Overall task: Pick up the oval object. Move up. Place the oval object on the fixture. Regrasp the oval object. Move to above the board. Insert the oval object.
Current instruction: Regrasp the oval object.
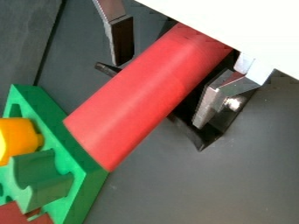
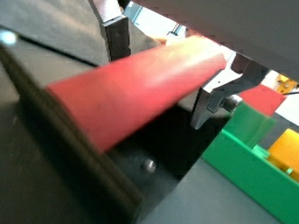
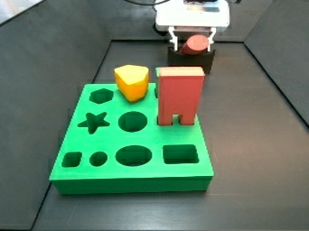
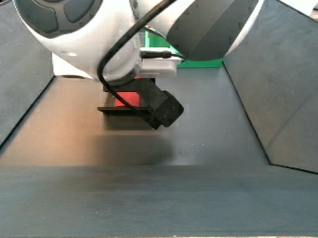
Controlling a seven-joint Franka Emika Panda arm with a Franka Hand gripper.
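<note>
Nearest, the green board carries a yellow peg and a red arch block. Beyond its far edge, the gripper releases the oval object on the fixture. The peg looks rigid, smooth and light; hold it mid-length on its flat sides.

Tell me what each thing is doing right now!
Long slim red oval peg: lying flat, resting between the gripper's open fingers at the black fixture.
Gripper: open around the peg, behind the board in a side view.
Black notched fixture: standing behind the board.
Thick green board: flat, most holes empty.
Yellow rounded-triangle peg: standing in the board.
Wide red arch block: upright on the board.
</note>
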